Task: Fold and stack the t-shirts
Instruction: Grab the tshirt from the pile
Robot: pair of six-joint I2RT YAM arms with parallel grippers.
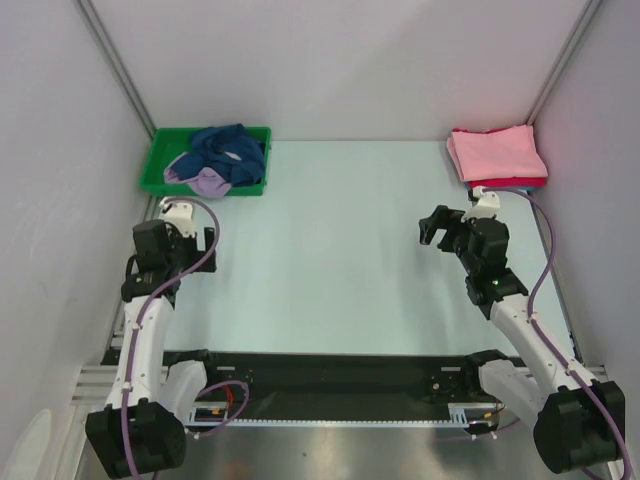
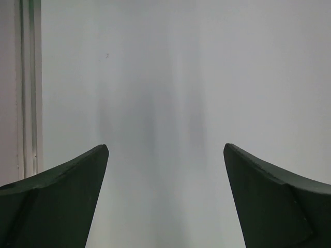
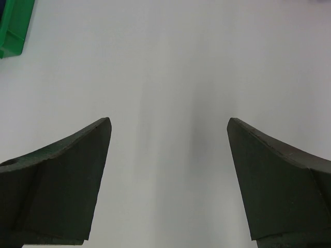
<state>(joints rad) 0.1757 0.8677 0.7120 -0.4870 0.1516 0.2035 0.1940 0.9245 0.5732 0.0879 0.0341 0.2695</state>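
My left claw (image 2: 166,145) and right claw (image 3: 169,119) hover spread and empty at the counter (image 1: 330,250) sides, presumably leaving folding room for the far-left tees (image 1: 232,145).

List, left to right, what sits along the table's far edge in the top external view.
Green bin, with a lavender t-shirt and a navy t-shirt crumpled in it → folded pink t-shirts.

2 dark jaws stand wide apart before a pale surface (image 2: 165,77), the table top.
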